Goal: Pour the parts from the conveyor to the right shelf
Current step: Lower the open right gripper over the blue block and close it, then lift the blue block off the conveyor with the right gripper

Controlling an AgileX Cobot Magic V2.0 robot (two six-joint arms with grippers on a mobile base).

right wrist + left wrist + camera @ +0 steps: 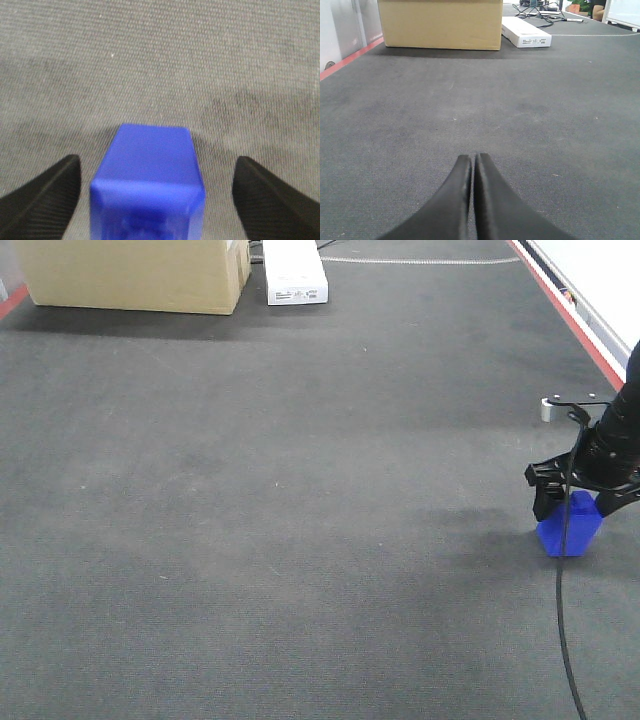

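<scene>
1. Near right of the belt (300,540): the right gripper (578,505) hangs over the one blue block (568,532), jaws spread wide on either side of it and touching neither face. The block rests on the belt, not yet gripped.
2. Risk, judged from the right wrist view: the block (150,170) lies off-centre in the gap, closer to one finger (45,197) than to the other (275,197). On closing, the nearer finger would likely meet it first and shove or turn it.
3. Risk: from the front the block looks to sit askew. Smooth plastic pinched on slanted faces could squirt out or drop during the carry.
4. Risk: one black cable (562,620) trails from the right arm, crossing in front of the block. It could drag across the block or snag as the arm lifts.
5. The left gripper (472,200) hovers well above bare belt, its fingers pressed together on nothing.
6. Far left: one cardboard box (130,275). Just right of it, one white carton (295,270). A sideways swing could hit either, though both stand well apart from the block.
7. Count: one block, two grippers, several cables, one belt, two boxes, two red strips, one along the far right edge (570,315) and one at the far left corner. The shelf is out of view, so the carry route cannot be judged.
</scene>
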